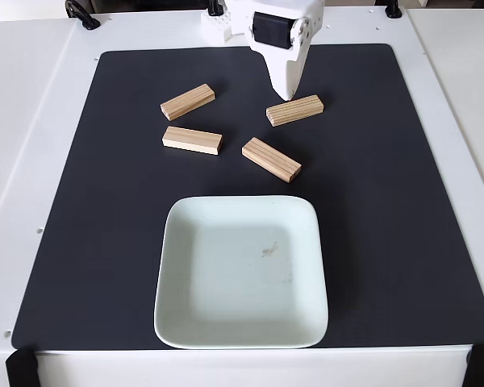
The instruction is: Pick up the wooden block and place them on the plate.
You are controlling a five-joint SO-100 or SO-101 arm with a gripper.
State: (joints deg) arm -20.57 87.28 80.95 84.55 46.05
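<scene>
Several wooden blocks lie on the black mat above the plate (pixel 171 242) in the fixed view. One block (pixel 188 101) is at upper left, another (pixel 192 140) just below it. A third (pixel 294 110) lies at upper right, and one more (pixel 271 159) sits slanted nearest the plate's top edge. The plate is square, pale mint-white and holds nothing but a faint smudge. My white gripper (pixel 286 93) points down from the top edge, its tip just left of and above the upper right block. Its jaws look closed together, with nothing held.
The black mat (pixel 387 201) covers most of the white table. Black clamps sit at the front corners (pixel 20 367) and cable ends at the back edge. Bare mat lies to the right and left of the plate.
</scene>
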